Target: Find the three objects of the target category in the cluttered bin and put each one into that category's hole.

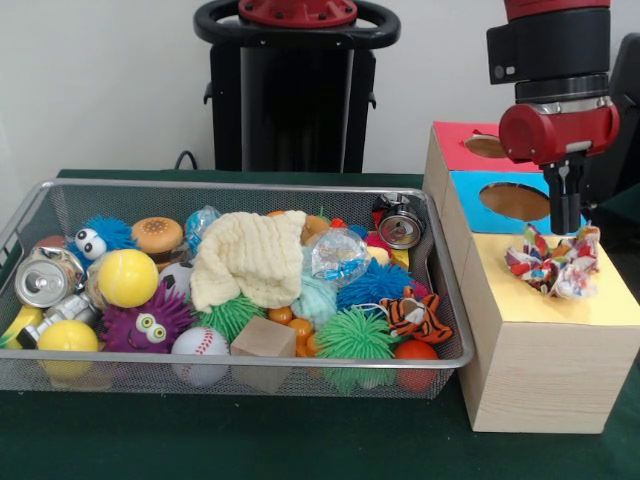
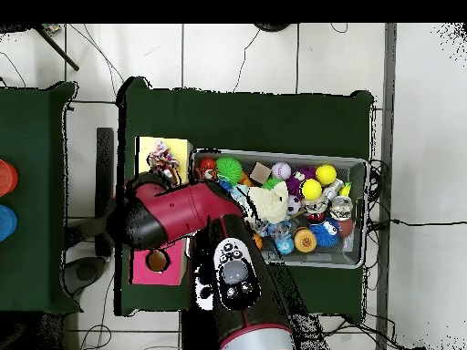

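Observation:
One crumpled bundle of thin white sheet patterned in red, yellow and blue (image 1: 553, 262) lies on the yellow end of a wooden box (image 1: 530, 370), to the right of the wire mesh bin (image 1: 240, 187). My gripper (image 1: 566, 228) hangs down at a tilt with its tip just above the bundle. In the overhead view the bundle (image 2: 164, 160) lies on the yellow patch left of the bin (image 2: 366, 214), and the arm (image 2: 182, 214) hides the gripper. No other patterned bundle shows in the bin.
The box top has a blue part with a round hole (image 1: 515, 200) and a red part with a hole (image 1: 487, 146). The bin holds a cream waffle cloth (image 1: 245, 255), a clear crinkly ball (image 1: 340, 257), yellow balls, a baseball, cans and spiky toys.

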You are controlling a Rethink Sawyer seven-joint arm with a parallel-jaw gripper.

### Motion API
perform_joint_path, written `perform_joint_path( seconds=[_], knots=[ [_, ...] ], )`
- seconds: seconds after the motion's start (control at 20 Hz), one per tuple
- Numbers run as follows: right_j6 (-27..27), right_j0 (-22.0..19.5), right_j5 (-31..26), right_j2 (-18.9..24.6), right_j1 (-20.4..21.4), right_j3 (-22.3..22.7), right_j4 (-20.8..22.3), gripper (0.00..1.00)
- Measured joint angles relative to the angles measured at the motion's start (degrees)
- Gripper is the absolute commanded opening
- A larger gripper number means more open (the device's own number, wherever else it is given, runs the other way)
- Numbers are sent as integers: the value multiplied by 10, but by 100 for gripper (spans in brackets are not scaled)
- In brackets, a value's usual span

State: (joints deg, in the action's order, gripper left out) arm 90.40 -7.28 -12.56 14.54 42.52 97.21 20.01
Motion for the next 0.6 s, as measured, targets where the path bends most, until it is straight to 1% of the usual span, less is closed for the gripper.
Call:
perform_joint_path(
  seconds=[0.6],
  knots=[
    [0, 2, 0, -13, 0, -1, 0, 0]
  ],
)
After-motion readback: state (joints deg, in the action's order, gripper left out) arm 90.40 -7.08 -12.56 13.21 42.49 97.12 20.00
